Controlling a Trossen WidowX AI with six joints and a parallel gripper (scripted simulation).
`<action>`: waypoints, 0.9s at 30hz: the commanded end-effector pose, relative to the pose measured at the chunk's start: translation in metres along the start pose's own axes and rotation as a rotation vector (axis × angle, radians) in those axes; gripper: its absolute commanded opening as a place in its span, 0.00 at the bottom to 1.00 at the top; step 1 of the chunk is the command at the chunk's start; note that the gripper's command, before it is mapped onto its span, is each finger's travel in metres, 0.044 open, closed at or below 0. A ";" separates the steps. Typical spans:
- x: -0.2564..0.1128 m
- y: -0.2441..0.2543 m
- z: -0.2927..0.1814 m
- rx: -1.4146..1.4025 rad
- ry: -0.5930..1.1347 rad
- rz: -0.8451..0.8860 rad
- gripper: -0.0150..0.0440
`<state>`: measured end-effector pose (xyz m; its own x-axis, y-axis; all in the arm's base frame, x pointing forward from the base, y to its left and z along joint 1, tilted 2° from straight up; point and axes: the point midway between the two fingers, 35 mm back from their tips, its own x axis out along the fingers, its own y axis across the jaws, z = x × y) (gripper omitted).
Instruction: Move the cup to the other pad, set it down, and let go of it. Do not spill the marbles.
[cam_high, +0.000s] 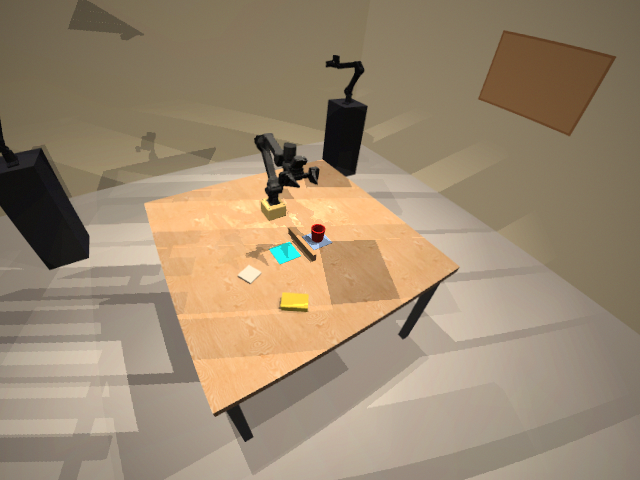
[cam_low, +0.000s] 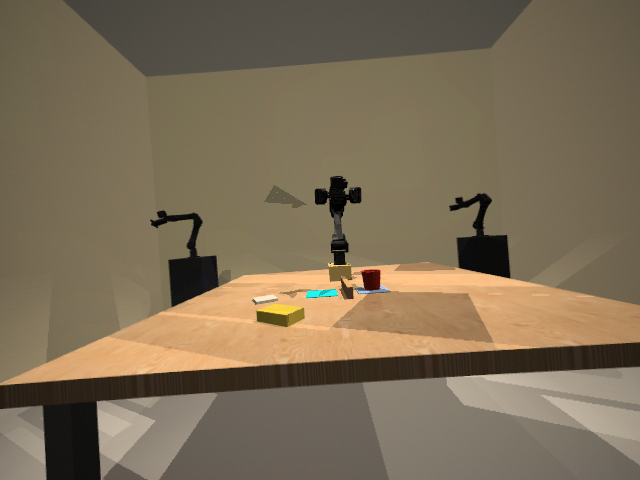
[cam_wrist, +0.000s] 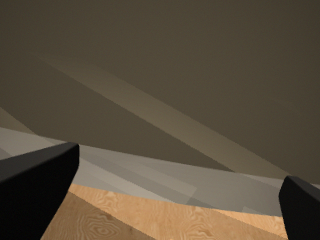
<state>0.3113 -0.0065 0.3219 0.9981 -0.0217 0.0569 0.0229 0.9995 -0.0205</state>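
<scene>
Red cup stands on blue pad, gripper held open above table

Nearest in the exterior view, the front edge of the wooden table (cam_high: 361, 330) (cam_low: 320, 373) is seen, with a yellow block (cam_high: 294, 301) (cam_low: 280, 314) lying flat behind it. Farther back, a small white tile (cam_high: 249, 274) (cam_low: 265, 299) is laid, then a cyan pad (cam_high: 284, 253) (cam_low: 321, 293). The cyan pad is separated by an upright wooden strip (cam_high: 301, 244) (cam_low: 346, 287) from a blue pad (cam_high: 321, 243) (cam_low: 373, 290), on which the red cup (cam_high: 317, 233) (cam_low: 370, 279) is placed upright. Its marbles cannot be made out. Beyond, the arm is mounted on a yellowish base block (cam_high: 273, 209) (cam_low: 339, 272); its gripper (cam_high: 305, 181) (cam_low: 338, 195) (cam_wrist: 182, 172) is raised well above the tabletop, fingers spread wide, nothing grasped. Farthest back, two more arms (cam_high: 354, 80) (cam_low: 196, 229) are mounted on dark pedestals (cam_high: 343, 134) (cam_low: 193, 279) before the wall.
</scene>
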 end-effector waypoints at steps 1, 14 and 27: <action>0.002 0.001 -0.003 0.012 0.014 0.003 0.89; 0.012 0.081 -0.190 0.729 1.098 -0.276 0.50; -0.041 0.101 -0.242 0.823 1.455 -0.743 0.50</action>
<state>0.2881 0.0891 0.0759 0.0863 0.0405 -0.9954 0.8278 0.5531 0.0942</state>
